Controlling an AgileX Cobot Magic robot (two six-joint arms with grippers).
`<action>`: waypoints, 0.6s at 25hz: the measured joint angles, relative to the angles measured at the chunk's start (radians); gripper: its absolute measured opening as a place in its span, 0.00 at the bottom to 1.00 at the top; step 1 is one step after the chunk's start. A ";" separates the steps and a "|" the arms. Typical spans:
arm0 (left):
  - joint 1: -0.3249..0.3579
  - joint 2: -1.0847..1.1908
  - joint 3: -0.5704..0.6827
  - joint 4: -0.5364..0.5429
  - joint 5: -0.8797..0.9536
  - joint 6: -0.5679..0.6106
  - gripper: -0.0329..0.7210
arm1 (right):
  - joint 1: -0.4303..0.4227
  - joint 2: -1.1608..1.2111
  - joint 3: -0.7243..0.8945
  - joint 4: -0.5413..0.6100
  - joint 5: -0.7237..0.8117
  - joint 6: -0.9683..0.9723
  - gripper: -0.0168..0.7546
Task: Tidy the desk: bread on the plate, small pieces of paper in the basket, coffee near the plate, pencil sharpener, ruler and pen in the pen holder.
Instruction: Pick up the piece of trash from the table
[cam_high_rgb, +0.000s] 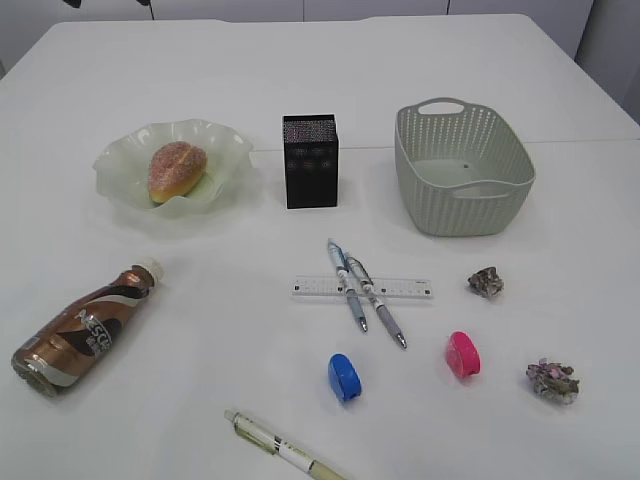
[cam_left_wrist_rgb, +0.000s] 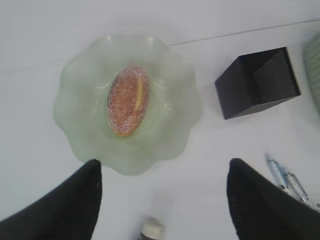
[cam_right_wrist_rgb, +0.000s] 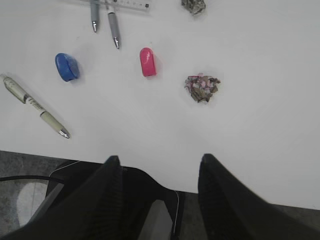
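Bottle (cam_high_rgb: 85, 329) lies near-left, neck pointing far-right; I see my left gripper (cam_left_wrist_rgb: 162, 200) wide, empty, nearest above it.

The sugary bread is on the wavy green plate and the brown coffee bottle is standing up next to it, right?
Not quite. The sugary bread is on the wavy green plate, but the brown coffee bottle is lying on its side below the plate, not standing. The exterior view shows this.

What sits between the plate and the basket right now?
The black mesh pen holder stands upright between the plate and the basket, apart from both; the exterior view shows it best.
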 joint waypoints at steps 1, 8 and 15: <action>-0.003 -0.028 0.028 0.000 0.000 0.002 0.79 | 0.000 0.011 0.000 -0.006 0.000 0.008 0.53; -0.006 -0.303 0.390 0.037 0.002 0.023 0.76 | 0.000 0.057 0.000 -0.029 -0.004 0.021 0.53; -0.006 -0.613 0.640 0.046 0.005 0.026 0.75 | 0.000 0.058 0.031 -0.099 -0.004 0.021 0.53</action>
